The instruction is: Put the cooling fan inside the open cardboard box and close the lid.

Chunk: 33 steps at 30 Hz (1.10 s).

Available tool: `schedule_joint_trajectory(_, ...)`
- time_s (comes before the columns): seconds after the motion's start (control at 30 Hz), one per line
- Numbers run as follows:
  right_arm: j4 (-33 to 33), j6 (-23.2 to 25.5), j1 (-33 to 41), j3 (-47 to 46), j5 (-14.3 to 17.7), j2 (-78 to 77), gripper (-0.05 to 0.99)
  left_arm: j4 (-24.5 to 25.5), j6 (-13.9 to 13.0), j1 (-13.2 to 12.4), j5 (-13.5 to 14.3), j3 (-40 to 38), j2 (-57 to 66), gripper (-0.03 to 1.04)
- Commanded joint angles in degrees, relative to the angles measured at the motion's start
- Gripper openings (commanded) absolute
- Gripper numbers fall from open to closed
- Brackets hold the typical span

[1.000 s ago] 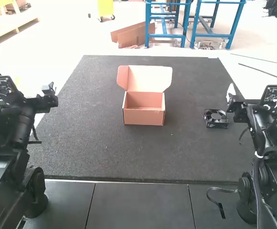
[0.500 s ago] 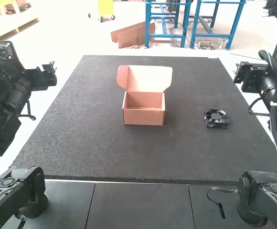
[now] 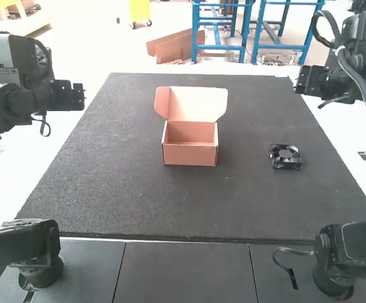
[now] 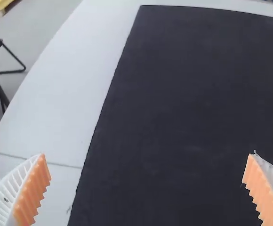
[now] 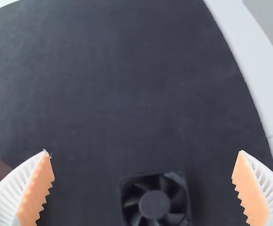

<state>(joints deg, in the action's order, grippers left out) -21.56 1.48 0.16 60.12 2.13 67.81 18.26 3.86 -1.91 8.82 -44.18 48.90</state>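
Cooling fan: the small black square cooling fan point(image 3: 286, 156) lies flat on the dark felt mat point(image 3: 126, 177), to the right of the box and well apart from it. It has not moved from where it lay half a second ago.
Box: the tan open cardboard box point(image 3: 190, 144) stands at the middle of the mat. Its lid point(image 3: 192, 104) is upright along the far side, the same as before.
Left arm: the left arm point(image 3: 19, 101) has moved at about the same height since the earlier frame and now reaches in level over the mat's left edge, with its tip a little farther inward.
Left jaws: released and spread wide, with nothing between the orange ribbed pads point(image 4: 30, 193). Below them are the mat's edge and the pale table point(image 4: 66, 103).
Right arm: the right arm point(image 3: 344, 69) has also moved. Its tip has shifted toward the mat's far right corner, no higher than half a second ago.
Right jaws: released and wide apart, holding nothing. In the right wrist view the fan point(image 5: 155, 202) lies on the mat between the two orange pads point(image 5: 35, 188), below them and untouched.
Task state: the fan is outside the box and the lid is open.
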Motion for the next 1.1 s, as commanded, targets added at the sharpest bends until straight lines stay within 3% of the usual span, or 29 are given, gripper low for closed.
schedule_joint_trajectory(0.0, -4.45, -0.24, -1.66, 6.5, -1.25, 5.49, 0.87, 2.13, -0.78, 0.07, 1.02, -3.37, 2.25, 0.97)
schedule_joint_trajectory(0.1, -12.54, -1.04, -3.24, 10.81, -1.43, 11.29, 0.87, 6.79, -0.78, 0.24, 1.11, -5.56, 5.24, 0.97)
schedule_joint_trajectory(0.3, -19.83, -3.67, -6.76, 13.71, -2.22, 17.88, 0.87, 8.72, -1.13, 0.24, 0.94, -8.46, 6.2, 0.97)
schedule_joint_trajectory(0.53, -21.86, -7.36, -8.6, 13.62, -2.04, 23.77, 0.87, 9.25, -1.22, 0.42, 0.23, -9.08, 6.55, 0.97)
schedule_joint_trajectory(1.07, -21.94, -6.84, -10.45, 15.82, -0.99, 35.28, 0.87, 10.65, -1.22, 0.42, -0.56, -11.01, 6.55, 0.97)
